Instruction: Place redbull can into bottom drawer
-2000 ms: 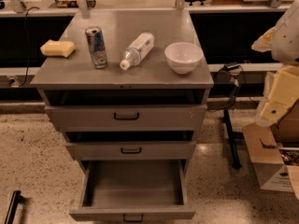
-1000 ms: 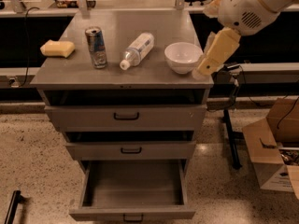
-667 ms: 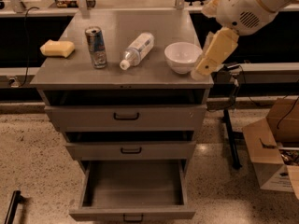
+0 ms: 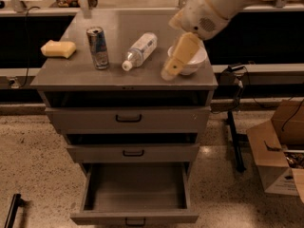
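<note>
The redbull can [image 4: 98, 47] stands upright on the left part of the grey cabinet top [image 4: 85, 77]. The bottom drawer [image 4: 135, 217] is pulled out and looks empty inside. The two drawers above it are nearly closed. My gripper [image 4: 178, 58] comes in from the upper right and hangs over the right part of the top, in front of a white bowl [image 4: 198, 60]. It is well to the right of the can and holds nothing that I can see.
A clear plastic bottle [image 4: 140, 50] lies on its side between the can and the bowl. A yellow sponge [image 4: 58, 48] lies at the top's left edge. A cardboard box [image 4: 278, 151] and a black stand [image 4: 235, 137] are on the floor to the right.
My arm has swung in from the far right and moved left over the cabinet top, now covering part of the bowl. The can, bottle and drawers have not moved.
</note>
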### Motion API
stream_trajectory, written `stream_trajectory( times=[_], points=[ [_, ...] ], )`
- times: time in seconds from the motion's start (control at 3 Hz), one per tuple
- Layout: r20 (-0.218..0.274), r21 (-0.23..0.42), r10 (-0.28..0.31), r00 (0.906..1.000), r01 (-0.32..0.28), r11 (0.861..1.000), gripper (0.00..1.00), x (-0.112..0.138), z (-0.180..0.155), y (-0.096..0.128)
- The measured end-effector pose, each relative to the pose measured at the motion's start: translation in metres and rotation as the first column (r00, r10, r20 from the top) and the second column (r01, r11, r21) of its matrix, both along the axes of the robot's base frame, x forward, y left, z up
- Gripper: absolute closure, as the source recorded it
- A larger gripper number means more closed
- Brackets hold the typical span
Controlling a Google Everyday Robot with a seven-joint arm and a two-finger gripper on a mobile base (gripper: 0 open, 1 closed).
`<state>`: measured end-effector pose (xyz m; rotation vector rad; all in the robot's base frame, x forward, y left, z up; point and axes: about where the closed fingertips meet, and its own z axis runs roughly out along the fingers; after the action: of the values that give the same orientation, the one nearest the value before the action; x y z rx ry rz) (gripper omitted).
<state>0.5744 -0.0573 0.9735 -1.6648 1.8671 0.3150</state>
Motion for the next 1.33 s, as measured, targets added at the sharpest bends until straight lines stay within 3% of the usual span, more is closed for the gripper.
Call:
stream_trajectory(
  times=[0.33,0.67,1.0,1.33],
  points=[
    [0.047,0.108,-0.008,0.9988,0.003,0.994,0.0,0.036,-0.012,0.046],
    [0.122,0.201,-0.027,0.9922,0.002,0.98,0.0,0.057,-0.019,0.075],
    [0.188,0.241,-0.078,0.9791,0.031,0.97,0.0,0.052,-0.029,0.088],
    [0.236,0.346,-0.109,0.9658,0.021,0.938,0.0,0.064,-0.043,0.116]
  ],
)
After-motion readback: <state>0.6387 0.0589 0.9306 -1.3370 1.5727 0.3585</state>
